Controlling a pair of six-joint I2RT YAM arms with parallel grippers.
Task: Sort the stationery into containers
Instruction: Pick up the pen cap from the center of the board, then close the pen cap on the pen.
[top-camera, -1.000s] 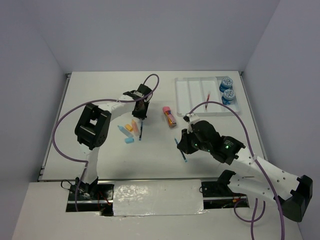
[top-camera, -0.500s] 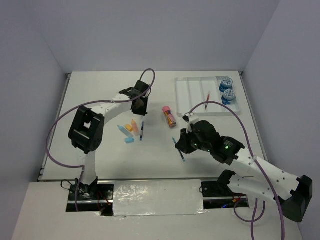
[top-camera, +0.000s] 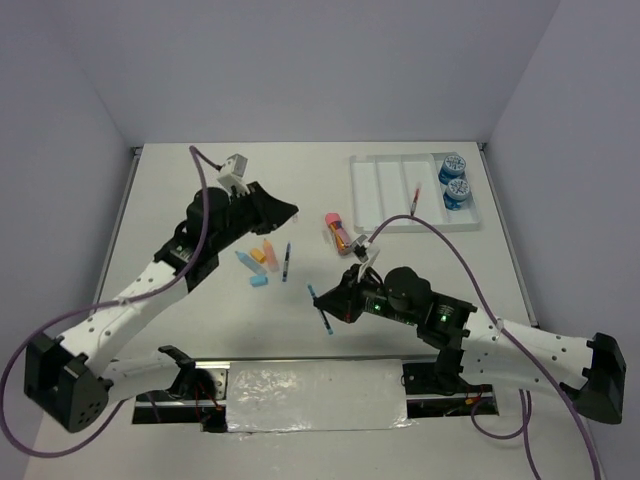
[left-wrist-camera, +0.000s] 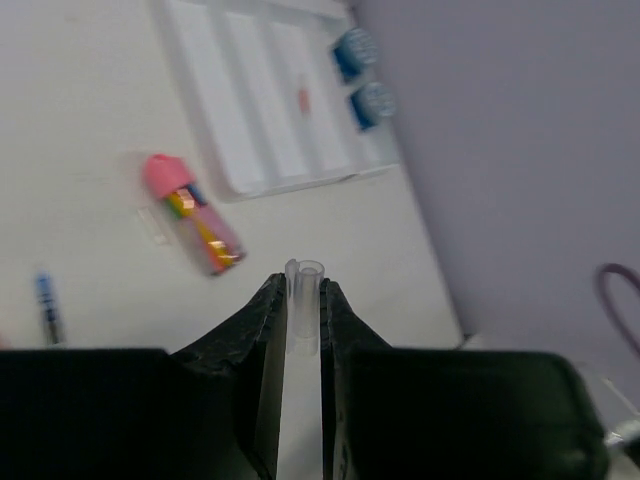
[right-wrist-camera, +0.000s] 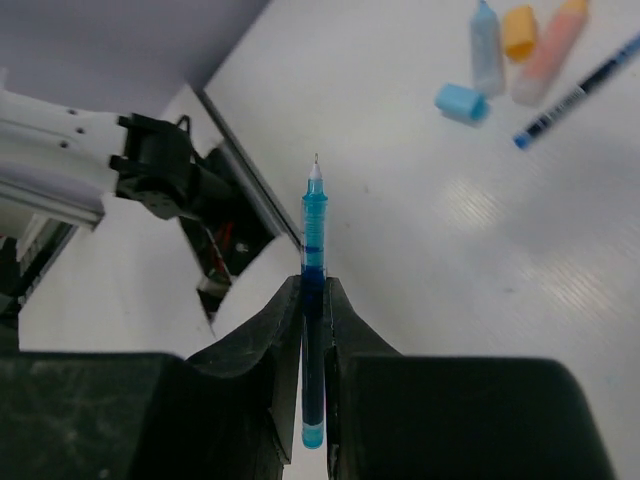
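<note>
**Held items**
- Right gripper (right-wrist-camera: 314, 288): jaws clamped on one light-blue pen (right-wrist-camera: 314, 215), gripped low on the barrel, with the tip pointing away from the wrist.
- Left gripper (top-camera: 288, 211): jaws pinched on one small clear cap (left-wrist-camera: 306, 272) (it may be a pen cap; the view is too soft to be sure).

**Key relation**
- The white four-compartment tray (top-camera: 385, 185) lies to the far right of the right gripper and well apart from it.
- The right arm is the nearer of the two.
- From above, the held pen runs roughly near to far with a slight slant, close to the run of the compartments. In my judgement the carry needs little turning before the drop.

**In the tray**
- Blue patterned rolls: 2, the far roll (top-camera: 452, 165) and the near roll (top-camera: 457, 192), one behind the other in the rightmost compartment.
- Red pen (top-camera: 414, 195): 1, lying lengthwise in the compartment next to the rolls.

**Loose on the table (top-camera: 200, 190)**
- Dark-blue pen (top-camera: 287, 260): 1, long axis near to far.
- Short markers: 2, clustered just left of the dark-blue pen: light-blue marker and pink marker (top-camera: 269, 249), with a loose orange cap between them.
- Light-blue cap (top-camera: 259, 281): 1, just on the near side of the markers.
- Pink-capped case (top-camera: 340, 232): 1, between the markers and the tray.
</note>
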